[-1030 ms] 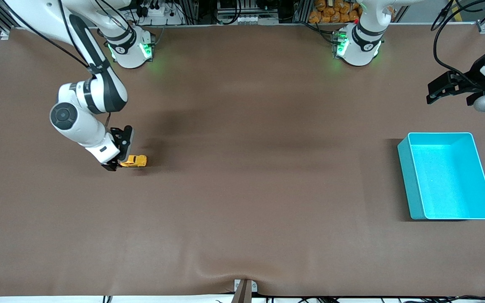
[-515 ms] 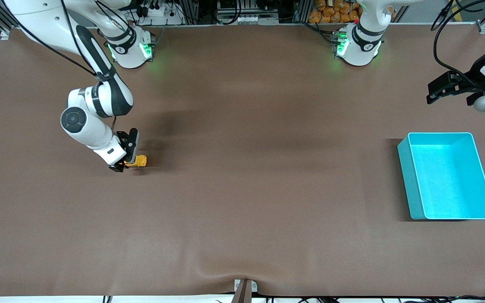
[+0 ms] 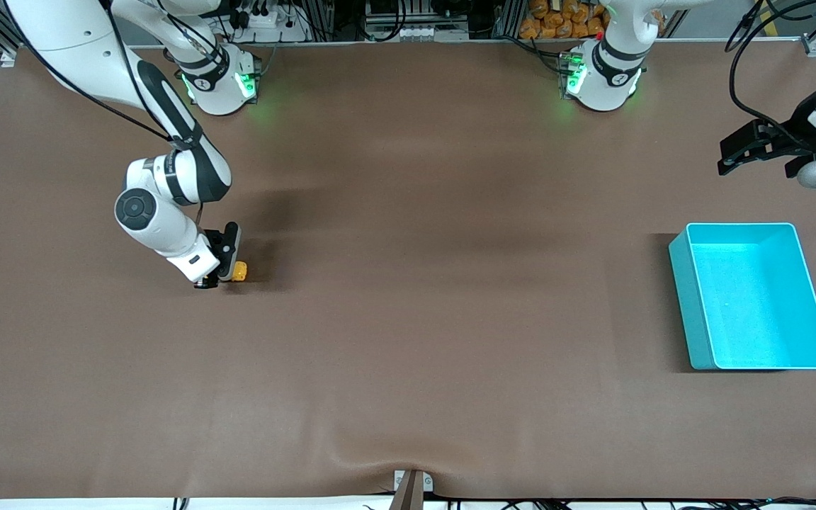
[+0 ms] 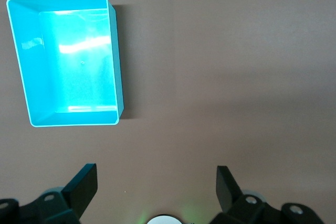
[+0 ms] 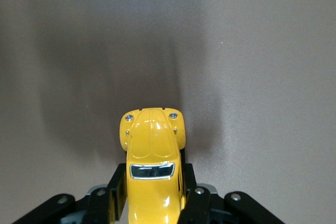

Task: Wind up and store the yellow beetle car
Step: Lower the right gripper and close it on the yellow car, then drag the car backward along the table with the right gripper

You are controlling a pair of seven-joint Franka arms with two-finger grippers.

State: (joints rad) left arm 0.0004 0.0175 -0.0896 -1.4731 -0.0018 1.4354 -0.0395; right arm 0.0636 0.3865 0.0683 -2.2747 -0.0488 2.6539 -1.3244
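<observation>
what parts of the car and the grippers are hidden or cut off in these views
- Yellow beetle car: rear cut off by the right wrist view's edge; in the front view the right gripper covers most of it.
- Car's wheels: hidden in both views.
- Left gripper: only its spread fingertips show in the left wrist view.

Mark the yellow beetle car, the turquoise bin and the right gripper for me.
yellow beetle car point(image 5: 152, 153): right wrist view, on its hood.
turquoise bin point(image 3: 691, 319): front view, on its outer side wall.
right gripper point(image 3: 218, 278): front view, between its fingertips, shut on the car.

car point(image 3: 239, 271) at right arm's end, bin point(image 3: 752, 297) at left arm's
</observation>
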